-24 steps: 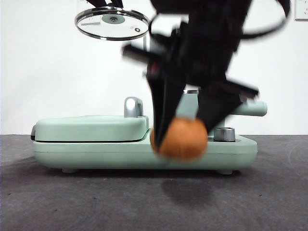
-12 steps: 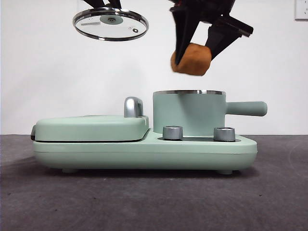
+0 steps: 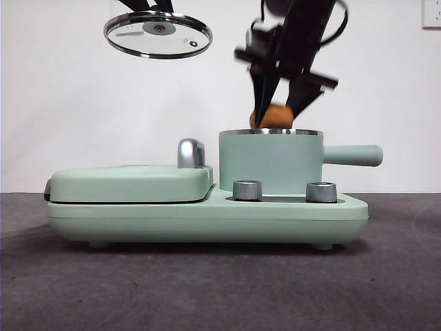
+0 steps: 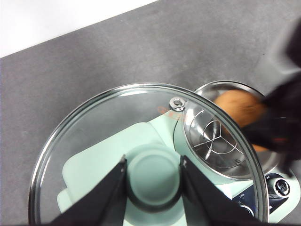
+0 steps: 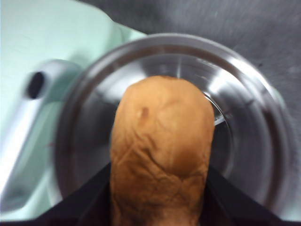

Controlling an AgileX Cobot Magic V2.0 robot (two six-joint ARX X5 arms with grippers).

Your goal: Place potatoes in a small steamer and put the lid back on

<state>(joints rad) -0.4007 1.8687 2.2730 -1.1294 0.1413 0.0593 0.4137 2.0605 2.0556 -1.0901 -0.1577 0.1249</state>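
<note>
Right pincer: two black jaws pinching the orange-brown, oblong, rough-skinned potato from both sides. In the front view the potato sits at the mouth of the pot, its lower part already hidden behind the steel rim. The right wrist view shows the potato directly above the shiny steel interior.

Small steamer: mint-green cylindrical pot with a steel rim and a straight mint-green side handle pointing away from the griddle. It stands uncovered on the mint-green appliance base, behind two round chrome knobs.

Left pincer: black jaws closed on the mint-green knob of the round glass lid with its shiny steel rim. The lid hangs high in the air, roughly level, above the flat griddle and well apart from the steamer.

Flat mint-green hinged griddle: closed, with a chrome handle, just beside the steamer on the same base.

Dark grey tabletop: carries the appliance.
</note>
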